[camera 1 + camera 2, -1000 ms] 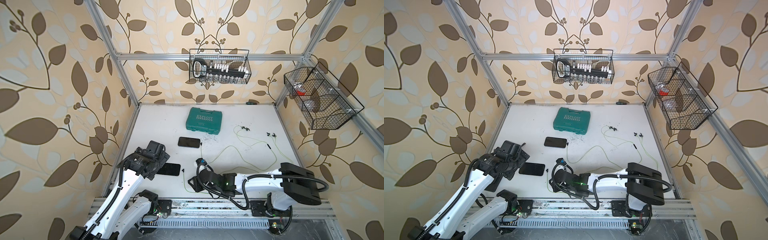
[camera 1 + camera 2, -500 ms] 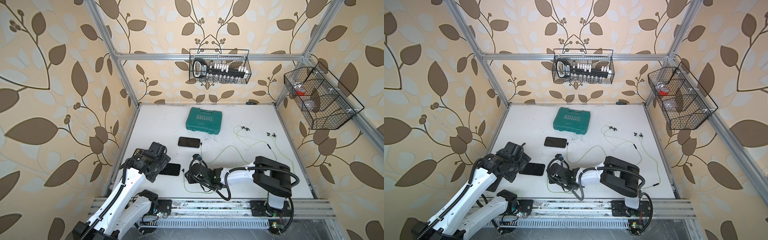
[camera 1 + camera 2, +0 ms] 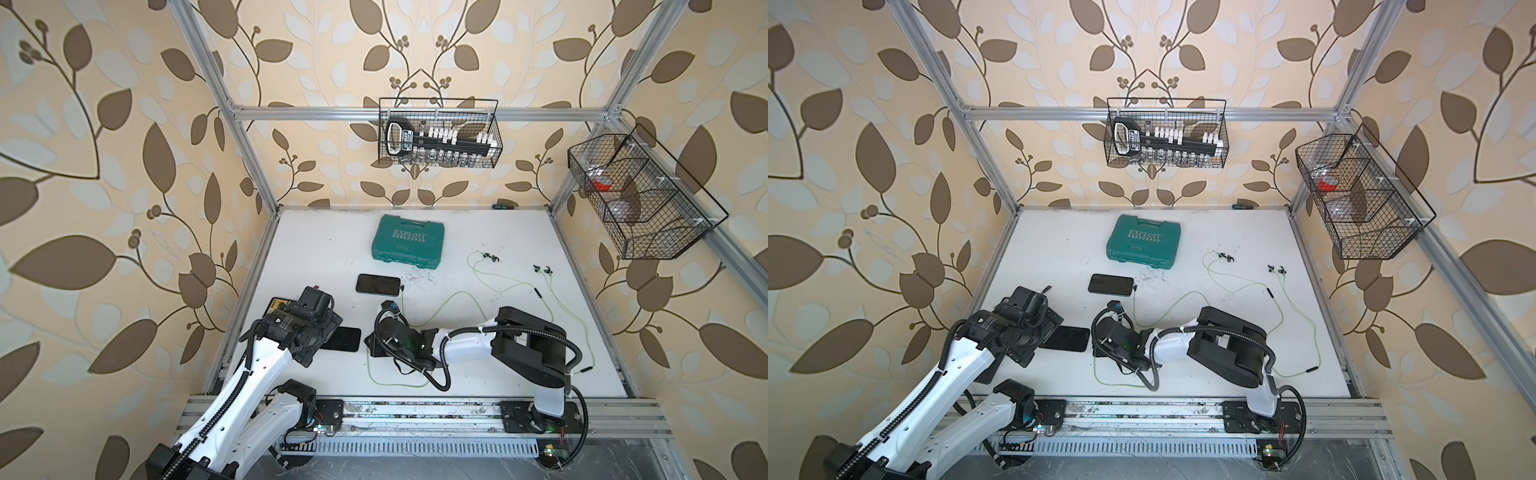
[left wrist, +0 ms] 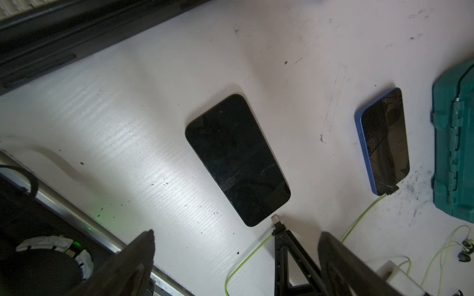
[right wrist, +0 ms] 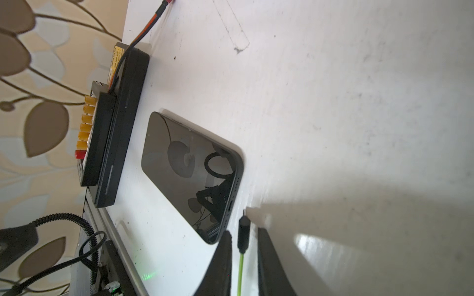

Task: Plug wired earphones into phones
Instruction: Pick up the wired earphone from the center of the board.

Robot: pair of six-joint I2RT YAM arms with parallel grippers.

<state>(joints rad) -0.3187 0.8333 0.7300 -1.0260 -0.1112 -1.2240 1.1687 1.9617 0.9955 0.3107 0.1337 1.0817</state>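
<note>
The left pincer (image 4: 237, 232) hangs wide apart over the near phone (image 4: 236, 159), which lies flat on the desk (image 4: 128, 128), half hidden under that arm in both top views. The right pincer (image 5: 243, 230) brackets the loose plug (image 5: 243, 239), just short of that phone's port. Whether its jaws actually pinch it I cannot tell. The far phone (image 4: 382, 143) has a cable (image 4: 359, 223) plugged into its end.

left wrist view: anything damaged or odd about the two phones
The blue-edged phone shows no clear crack at its plugged corner. The black phone shows fine scratches. Dark grit lies beside the green case.
</note>
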